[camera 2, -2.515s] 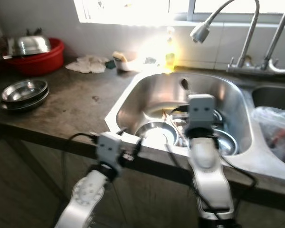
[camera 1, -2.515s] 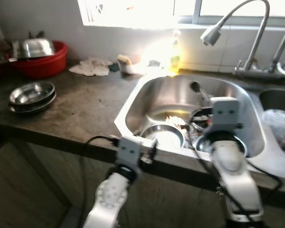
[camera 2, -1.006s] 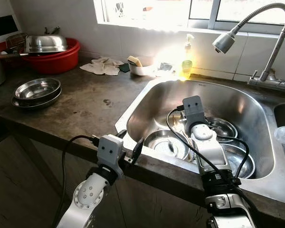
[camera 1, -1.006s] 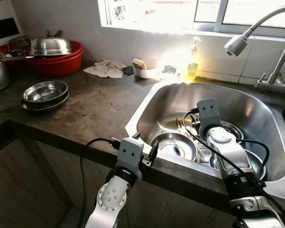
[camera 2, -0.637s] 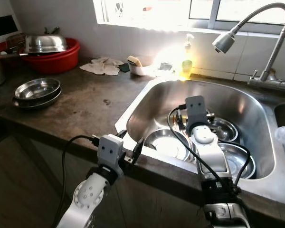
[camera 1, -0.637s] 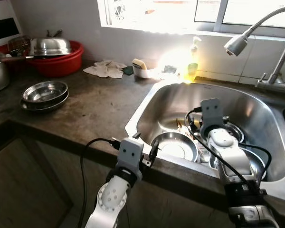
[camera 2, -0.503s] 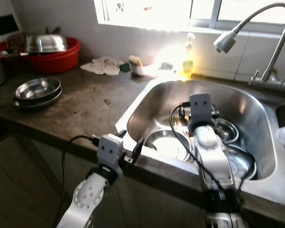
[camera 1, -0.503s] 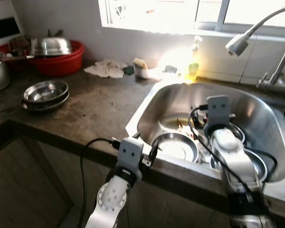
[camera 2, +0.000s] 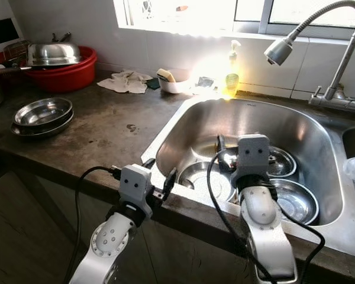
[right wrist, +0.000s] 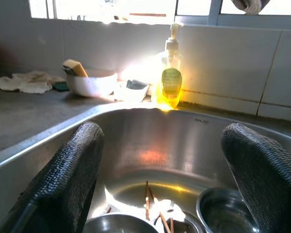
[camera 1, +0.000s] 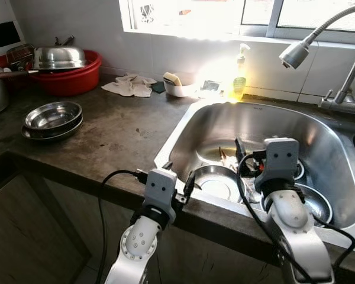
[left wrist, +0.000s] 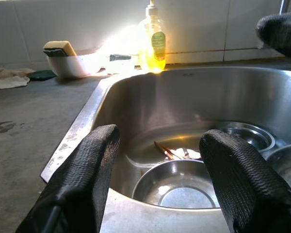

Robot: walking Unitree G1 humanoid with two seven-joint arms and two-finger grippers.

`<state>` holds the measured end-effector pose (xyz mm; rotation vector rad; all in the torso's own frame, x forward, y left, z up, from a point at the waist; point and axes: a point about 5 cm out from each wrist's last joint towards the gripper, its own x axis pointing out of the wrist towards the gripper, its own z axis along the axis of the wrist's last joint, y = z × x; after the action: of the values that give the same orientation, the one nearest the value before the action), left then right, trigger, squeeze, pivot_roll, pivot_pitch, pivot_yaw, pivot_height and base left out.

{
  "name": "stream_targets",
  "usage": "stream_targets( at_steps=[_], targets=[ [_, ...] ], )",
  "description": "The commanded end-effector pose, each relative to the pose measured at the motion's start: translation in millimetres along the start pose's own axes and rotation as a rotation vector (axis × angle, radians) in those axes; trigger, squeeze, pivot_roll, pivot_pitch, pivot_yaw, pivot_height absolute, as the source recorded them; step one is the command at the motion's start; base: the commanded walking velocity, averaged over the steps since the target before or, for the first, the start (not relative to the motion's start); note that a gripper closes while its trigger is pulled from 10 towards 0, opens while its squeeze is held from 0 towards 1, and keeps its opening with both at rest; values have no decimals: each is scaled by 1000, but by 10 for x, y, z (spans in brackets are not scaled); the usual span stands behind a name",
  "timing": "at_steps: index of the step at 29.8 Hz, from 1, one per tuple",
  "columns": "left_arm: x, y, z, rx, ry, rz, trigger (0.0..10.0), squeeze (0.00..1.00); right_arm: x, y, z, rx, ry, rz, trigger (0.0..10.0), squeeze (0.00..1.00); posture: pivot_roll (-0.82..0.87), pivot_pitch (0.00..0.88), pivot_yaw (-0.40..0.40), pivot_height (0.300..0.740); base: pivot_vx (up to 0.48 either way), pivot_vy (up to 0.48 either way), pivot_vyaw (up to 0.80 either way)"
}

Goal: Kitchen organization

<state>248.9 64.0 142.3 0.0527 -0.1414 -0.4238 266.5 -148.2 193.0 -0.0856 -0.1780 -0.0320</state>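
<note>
A steel sink holds a steel bowl at its front left, a second bowl at the right and a third bowl behind. Chopsticks and scraps lie on the sink floor. My left gripper is open, with nothing between its fingers, at the sink's front rim, just before the front-left bowl. Over the middle of the sink, above the bowls, my right gripper is open and holds nothing.
Stacked steel plates sit on the dark counter at the left, with a red basin behind. A cloth, a white bowl with a sponge and a soap bottle line the back wall. A faucet head hangs over the sink.
My right arm has drawn back from the sink's depth toward its front and stands lower. The left arm stays at the rim. The camera view has shifted slightly.
</note>
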Motion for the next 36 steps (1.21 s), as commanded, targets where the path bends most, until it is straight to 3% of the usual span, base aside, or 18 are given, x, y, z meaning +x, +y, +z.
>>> stream_targets(
  at_steps=[1,9,36],
  targets=[
    [5,-2,-24,6,21,-10,10000,0,-24,-2,49,-6,-29,-9,10000,0,97,0,-3,740,0,0,800],
    [-19,18,-37,9,26,-9,10000,0,-15,5,23,10,-14,-17,10000,0,106,0,-4,740,0,0,800],
    [-35,19,-51,11,35,-14,10000,0,34,68,16,64,6,0,10000,0,109,0,-5,740,0,456,0]
  ],
)
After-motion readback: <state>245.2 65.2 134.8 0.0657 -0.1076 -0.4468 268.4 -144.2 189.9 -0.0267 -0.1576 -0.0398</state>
